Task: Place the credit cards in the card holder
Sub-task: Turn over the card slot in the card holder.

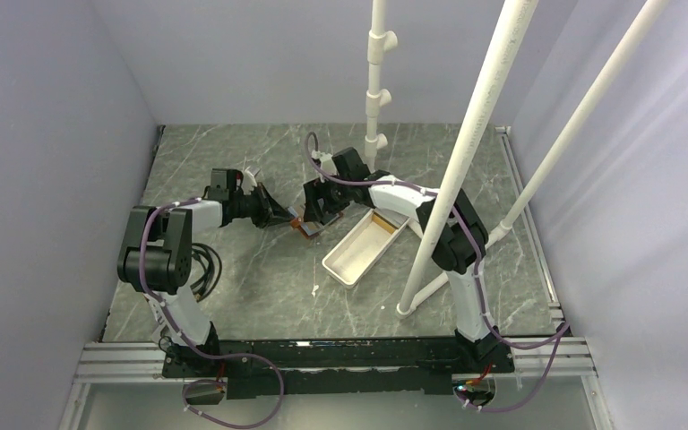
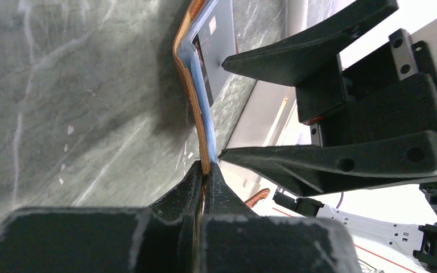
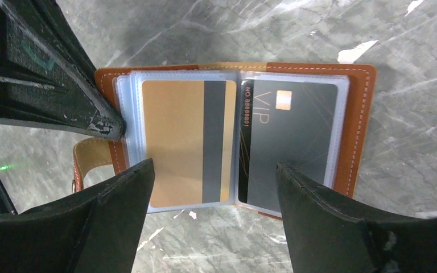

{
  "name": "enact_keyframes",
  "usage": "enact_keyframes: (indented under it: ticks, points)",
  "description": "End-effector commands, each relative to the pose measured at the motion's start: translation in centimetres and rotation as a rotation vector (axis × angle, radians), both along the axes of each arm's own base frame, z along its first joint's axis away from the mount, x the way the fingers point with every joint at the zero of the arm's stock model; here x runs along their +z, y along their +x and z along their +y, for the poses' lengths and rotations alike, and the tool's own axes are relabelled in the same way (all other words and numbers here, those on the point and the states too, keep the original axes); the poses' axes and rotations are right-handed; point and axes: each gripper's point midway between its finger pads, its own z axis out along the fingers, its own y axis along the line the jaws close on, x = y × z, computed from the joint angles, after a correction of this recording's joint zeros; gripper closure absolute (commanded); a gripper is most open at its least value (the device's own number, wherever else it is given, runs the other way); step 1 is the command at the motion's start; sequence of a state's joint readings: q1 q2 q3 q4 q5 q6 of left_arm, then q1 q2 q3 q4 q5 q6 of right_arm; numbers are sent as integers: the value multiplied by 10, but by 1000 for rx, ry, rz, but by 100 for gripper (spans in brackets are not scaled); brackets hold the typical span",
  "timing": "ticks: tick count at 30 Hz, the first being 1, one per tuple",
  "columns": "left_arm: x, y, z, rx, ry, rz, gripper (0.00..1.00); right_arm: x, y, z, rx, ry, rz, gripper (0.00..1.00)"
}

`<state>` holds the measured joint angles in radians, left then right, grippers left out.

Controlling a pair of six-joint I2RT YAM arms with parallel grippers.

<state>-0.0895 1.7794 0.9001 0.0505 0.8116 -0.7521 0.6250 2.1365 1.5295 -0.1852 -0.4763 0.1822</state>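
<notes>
Overhead, the two arms reach toward the middle of the grey marbled table (image 1: 260, 287), and their tips meet at the card holder (image 1: 303, 229). The left gripper (image 1: 279, 215) comes in from the left and the right gripper (image 1: 321, 206) from the right. A long white tray (image 1: 358, 251) lies just to the right of the card holder. At this size the top view does not show how either pair of jaws stands.

Seen from the left wrist, the left gripper (image 2: 205, 170) has its jaws pressed together on the near edge of the card holder (image 2: 183, 74), which appears edge-on as a curved strip of brown leather. A dark grey card (image 2: 219, 51) shows on its inner face. The right gripper's two black fingers (image 2: 318, 165) stand wide apart just beyond it, with the white tray (image 2: 262, 114) behind them.

From the right wrist, the card holder (image 3: 363, 125) is held open above the table (image 3: 421, 182), inner side up. A gold card (image 3: 176, 142) with a dark stripe sits in the left clear sleeve, and the dark grey card (image 3: 296, 142), marked VIP, sits in the right one. The right gripper (image 3: 214, 168) hangs above them with jaws spread, one finger at each side. Whether it touches the sleeves cannot be told. A left gripper finger (image 3: 62, 96) lies against the holder's left edge, beside a small leather strap (image 3: 88, 156).
</notes>
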Motion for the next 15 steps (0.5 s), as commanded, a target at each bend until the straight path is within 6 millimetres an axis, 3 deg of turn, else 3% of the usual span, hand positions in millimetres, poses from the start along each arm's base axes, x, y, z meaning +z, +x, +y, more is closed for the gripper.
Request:
enact_keyframes:
  ticks: [1,10,15]
  points:
    - [38,15,-8,-47,-41,-145,100,33,-4,13,77,57,-111,18]
    - [34,13,-10,-57,-30,-118,100,37,-10,15,88,58,-143,12]
    - [36,13,-10,-61,-29,-123,100,31,-4,13,51,19,-147,14]
